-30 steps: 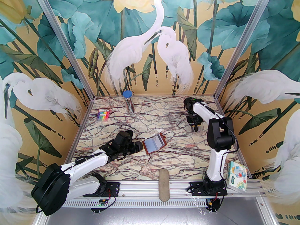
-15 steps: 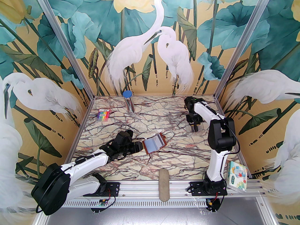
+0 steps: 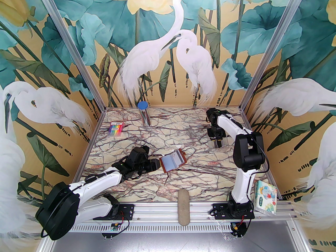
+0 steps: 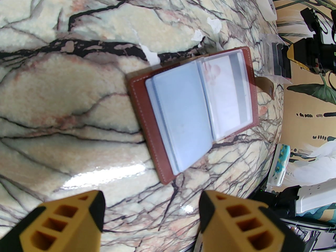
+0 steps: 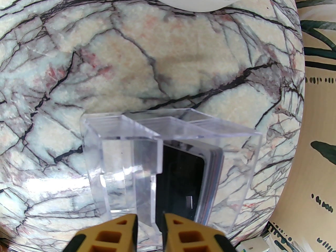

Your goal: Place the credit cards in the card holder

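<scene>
Credit cards (image 5: pixel 183 177) sit stacked in a clear case (image 5: pixel 120 153) on the tabletop (image 5: pixel 183 75); our right hand (image 5: pixel 150 220) is at it, slightly open and empty, left hand (image 4: pixel 152 201) spread by the open card holder (image 4: pixel 191 111). We'd lift one card, not all.

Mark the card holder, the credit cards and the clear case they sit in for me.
card holder (image 4: pixel 183 119): left wrist view, on the left clear sleeve.
credit cards (image 5: pixel 183 177): right wrist view, on the dark front card's face.
clear case (image 5: pixel 118 164): right wrist view, on its left front wall.
</scene>
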`<state>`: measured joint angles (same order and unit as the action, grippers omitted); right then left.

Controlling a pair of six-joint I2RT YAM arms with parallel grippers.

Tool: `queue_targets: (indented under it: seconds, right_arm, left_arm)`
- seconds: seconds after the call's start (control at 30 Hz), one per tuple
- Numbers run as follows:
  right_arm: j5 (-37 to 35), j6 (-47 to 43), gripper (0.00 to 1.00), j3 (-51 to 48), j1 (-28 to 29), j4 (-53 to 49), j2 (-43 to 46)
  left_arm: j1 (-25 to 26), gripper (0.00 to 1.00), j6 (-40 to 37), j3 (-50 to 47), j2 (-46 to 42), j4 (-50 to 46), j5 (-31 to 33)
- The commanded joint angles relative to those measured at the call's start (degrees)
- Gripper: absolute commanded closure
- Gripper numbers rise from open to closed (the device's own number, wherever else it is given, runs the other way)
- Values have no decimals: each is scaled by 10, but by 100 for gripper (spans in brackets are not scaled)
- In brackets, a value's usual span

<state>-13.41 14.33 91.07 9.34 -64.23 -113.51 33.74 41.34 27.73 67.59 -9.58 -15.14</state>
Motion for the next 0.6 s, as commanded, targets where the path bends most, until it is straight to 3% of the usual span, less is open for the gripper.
queue_targets:
  seconds: [0.0, 0.2, 0.57]
  right_arm:
    - [1, 7, 76, -9, -4, 12, 24]
    - [-64, 13, 73, -12, -14, 14, 38]
    - [-116, 10, 54, -7, -17, -3, -1]
  left_arm:
    - [-4, 35, 5, -5, 4, 8, -9]
    - [-4, 35, 5, -5, 3, 9, -10]
    - [-4, 35, 7, -7, 0, 6, -9]
